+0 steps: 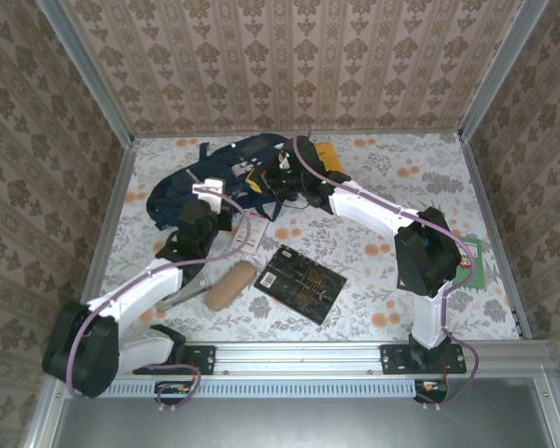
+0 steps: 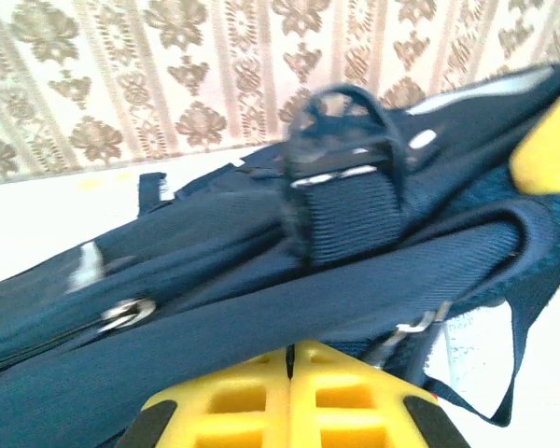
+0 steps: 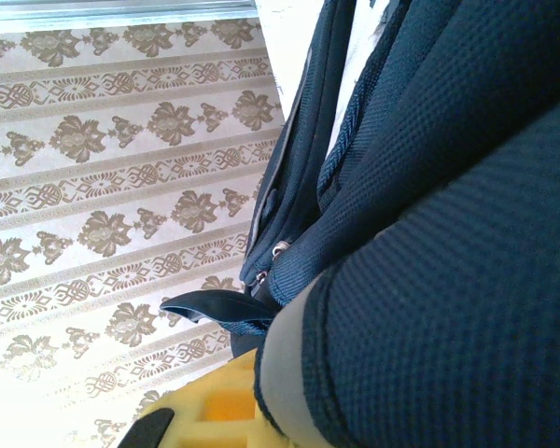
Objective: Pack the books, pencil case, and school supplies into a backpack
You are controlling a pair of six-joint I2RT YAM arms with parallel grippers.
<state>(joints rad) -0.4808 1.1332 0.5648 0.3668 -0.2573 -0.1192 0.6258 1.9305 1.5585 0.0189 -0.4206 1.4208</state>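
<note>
The backpack (image 1: 173, 191) lies slumped at the far left of the floral table (image 1: 401, 308): coarse navy weave, webbing straps, metal rings and a zip. The left gripper (image 2: 289, 359) has its ribbed yellow fingers pressed together, with the tips hidden under the backpack's lower edge. Whether they pinch cloth cannot be told. The right gripper (image 1: 285, 177) is clamped on a thick, grey-trimmed fold of the backpack at its far right end.

On the table nearer the arms lie:
- a flat white packet (image 1: 250, 233) with red print;
- the soft tan, cylindrical pencil case (image 1: 229, 285);
- a thin black book (image 1: 303, 283) with fine gold lines.

A grey piece (image 1: 189, 294) lies partly under the left arm. A yellow book (image 1: 329, 154) shows behind the right arm. A green book (image 1: 476, 261) lies at the right edge, half covered by that arm's elbow.
</note>
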